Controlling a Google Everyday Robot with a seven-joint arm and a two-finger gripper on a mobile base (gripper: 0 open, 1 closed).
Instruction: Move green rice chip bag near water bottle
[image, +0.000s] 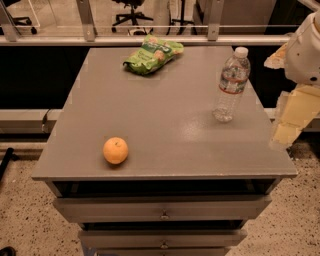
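The green rice chip bag (153, 53) lies flat at the far edge of the grey table top (165, 115), a little left of centre. The water bottle (231, 85) stands upright near the right edge, with its white cap on. My gripper (286, 131) hangs at the far right of the camera view, just off the table's right edge, to the right of the bottle and below it in the frame. It is far from the bag and holds nothing that I can see.
An orange (115, 150) sits near the front left of the table. Drawers (162, 210) are under the top. A railing (150, 39) runs behind the table, with office chairs beyond it. The floor is speckled.
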